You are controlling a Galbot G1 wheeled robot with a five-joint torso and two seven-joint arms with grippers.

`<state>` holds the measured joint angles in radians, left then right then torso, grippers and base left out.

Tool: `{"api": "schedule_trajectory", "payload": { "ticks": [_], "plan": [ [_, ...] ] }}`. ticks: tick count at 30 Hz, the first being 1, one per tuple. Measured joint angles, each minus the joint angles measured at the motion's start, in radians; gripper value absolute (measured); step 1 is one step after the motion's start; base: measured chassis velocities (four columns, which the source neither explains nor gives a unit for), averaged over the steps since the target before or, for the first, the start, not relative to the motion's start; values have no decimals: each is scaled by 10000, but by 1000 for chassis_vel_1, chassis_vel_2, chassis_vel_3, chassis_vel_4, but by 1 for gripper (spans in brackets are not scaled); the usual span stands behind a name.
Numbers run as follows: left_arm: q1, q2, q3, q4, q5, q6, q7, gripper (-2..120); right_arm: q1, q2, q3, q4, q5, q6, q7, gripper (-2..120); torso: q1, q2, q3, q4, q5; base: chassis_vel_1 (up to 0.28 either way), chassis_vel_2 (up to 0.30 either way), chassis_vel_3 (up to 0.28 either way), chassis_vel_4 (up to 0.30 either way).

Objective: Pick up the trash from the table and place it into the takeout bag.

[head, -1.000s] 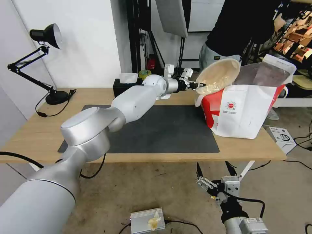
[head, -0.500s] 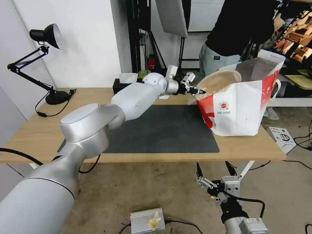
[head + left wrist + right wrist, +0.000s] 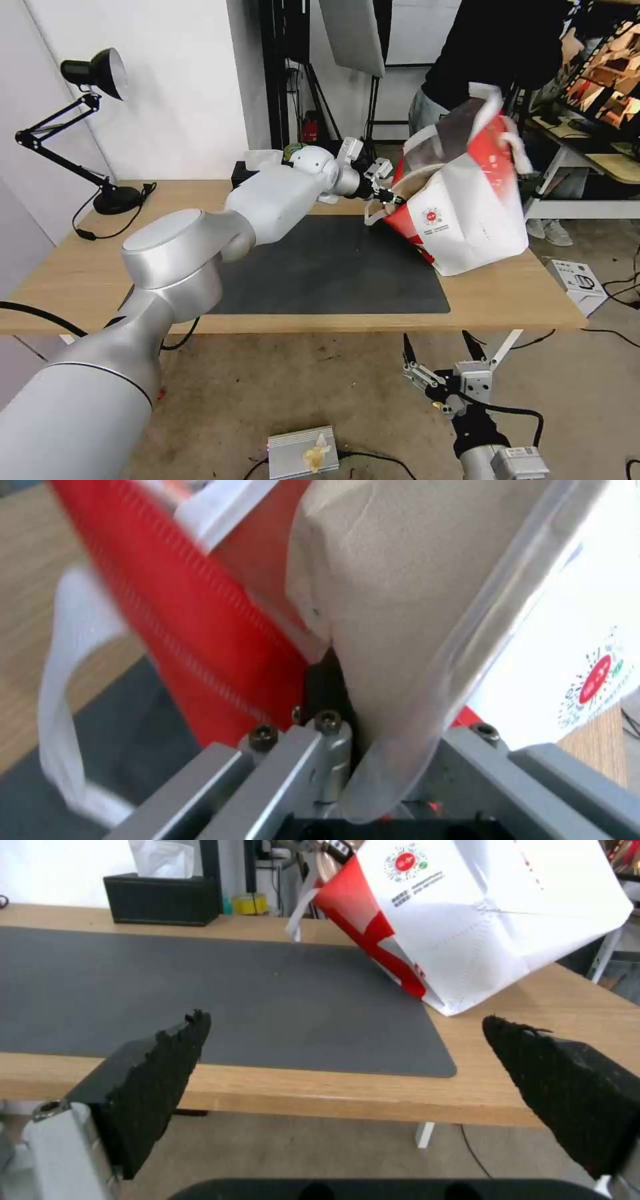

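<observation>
At the takeout bag (image 3: 467, 213) mouth, the left gripper (image 3: 393, 198), jaws clamped on the shallow beige bowl (image 3: 393, 605) rim, points bagward; right gripper (image 3: 347, 1065) idles agape.

The table (image 3: 80, 267) bears a dark mat (image 3: 333, 273), tilted takeout bag (image 3: 467, 220), tissue box (image 3: 163, 900), lamp (image 3: 100, 133).

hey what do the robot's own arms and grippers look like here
The left arm has smooth, glossy silver-white rounded shells with fat cylindrical joints, ending in the left gripper, of small grey metal with black screws. The right gripper has two pointed black textured fingers on a grey metal block, with a black cable looping from it.
</observation>
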<state>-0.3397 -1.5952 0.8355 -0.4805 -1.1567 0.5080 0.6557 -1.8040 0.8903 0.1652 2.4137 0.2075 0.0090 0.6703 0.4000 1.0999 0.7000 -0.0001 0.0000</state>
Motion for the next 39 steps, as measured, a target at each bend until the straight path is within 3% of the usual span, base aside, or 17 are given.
{"api": "schedule_trajectory", "payload": {
  "ticks": [7, 10, 17, 33, 39],
  "plan": [
    [-59, -3, -6, -45, 173, -142, -2, 1, 0, 0, 0, 0, 0, 0, 0, 100, 0, 0, 0, 1, 0, 0, 0, 0, 0],
    [-73, -3, -6, -46, 265, -308, -2, 7, 0, 0, 0, 0, 0, 0, 0, 100, 0, 0, 0, 1, 0, 0, 0, 0, 0],
    [-106, -6, -48, -111, 283, -599, -59, 33, 0, 0, 0, 0, 0, 0, 0, 100, 0, 0, 0, 1, 0, 0, 0, 0, 0],
    [-280, -13, -181, -325, -91, -912, -1158, 93, 0, 0, 0, 0, 0, 0, 0, 100, 0, 0, 0, 0, -1, 0, 0, 0, 0],
    [-285, -14, -257, -344, -187, -1009, -1394, 100, 0, 0, 0, 0, 0, 0, 0, 100, 0, 0, 0, 1, -1, 0, 0, 0, 0]
  ]
}}
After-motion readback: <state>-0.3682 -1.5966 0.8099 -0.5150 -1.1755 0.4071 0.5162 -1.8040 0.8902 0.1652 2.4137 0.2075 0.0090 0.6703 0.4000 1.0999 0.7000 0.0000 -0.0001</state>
